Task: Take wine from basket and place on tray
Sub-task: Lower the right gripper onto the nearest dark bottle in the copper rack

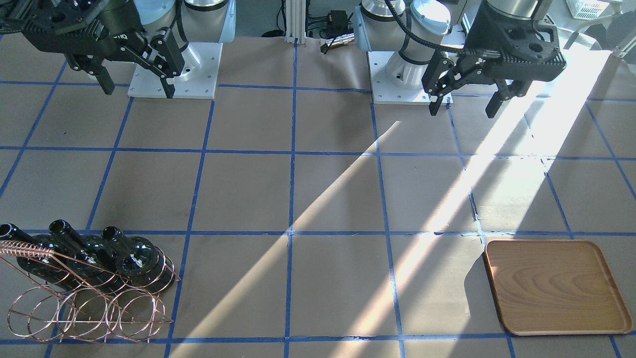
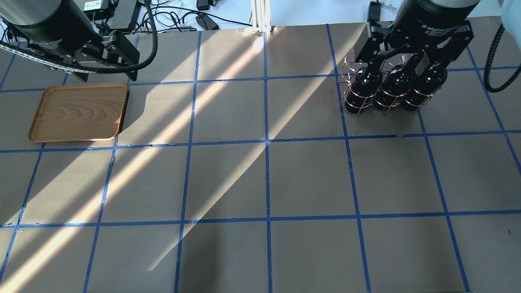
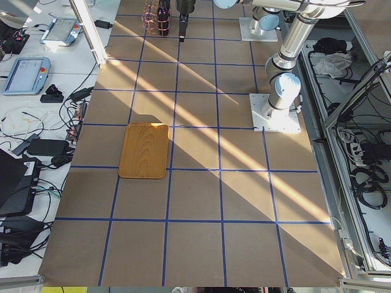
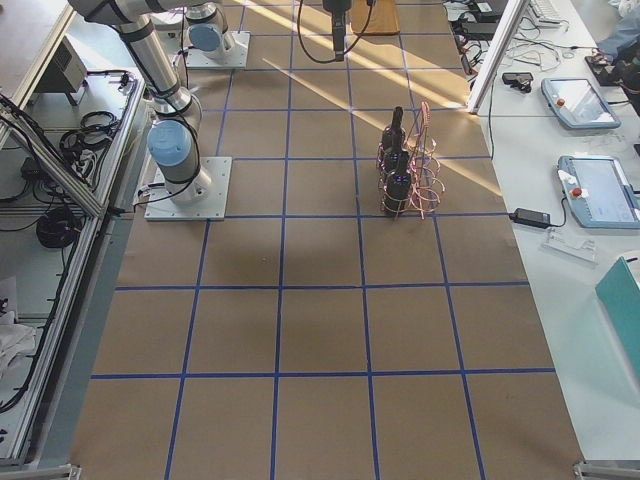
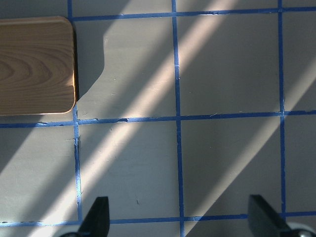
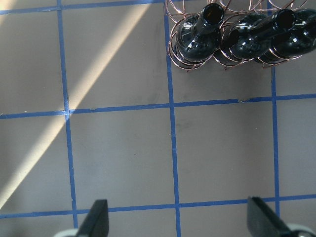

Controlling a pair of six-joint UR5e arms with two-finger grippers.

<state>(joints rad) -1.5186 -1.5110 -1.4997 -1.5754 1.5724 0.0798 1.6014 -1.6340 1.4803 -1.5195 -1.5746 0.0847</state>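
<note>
**Hovering released at both ends, with the bottles in the rack**

The brown paper-covered worktop (image 2: 309,179) is crossed by a grid of blue tape lines (image 2: 267,179) and slanting bands of sunlight (image 1: 489,159).

Three near-black glossy glass wine bottles (image 2: 394,86) stand necks up, side by side and touching, in the copper-coloured wire basket of round rings (image 1: 94,308). The basket sits at the far corner on the robot's right. The bottles fill the row of rings nearer the robot, and each body is circled by wire. Which of the three is the task's one cannot be told. The basket's coiled wire handle (image 1: 20,247) rises on the operators' side about as high as the necks, close beside them.

The right tool (image 1: 138,89) hangs high above the worktop with its fingers spread wide, gripping nothing and well apart from the bottles. In its wrist view the bottle mouths show at the upper edge, ahead of the fingertips (image 6: 96,219).

The flat rectangular brown wooden tray with rounded corners (image 1: 556,286) lies at the opposite far corner, on the robot's left, well apart from the basket. Tape lines and sun bands lie between the two.

The left tool (image 1: 464,104) is likewise released and raised. The tray's corner shows at the upper left of its wrist view. White mounting plates (image 1: 203,74) hold the arm bases.
</note>
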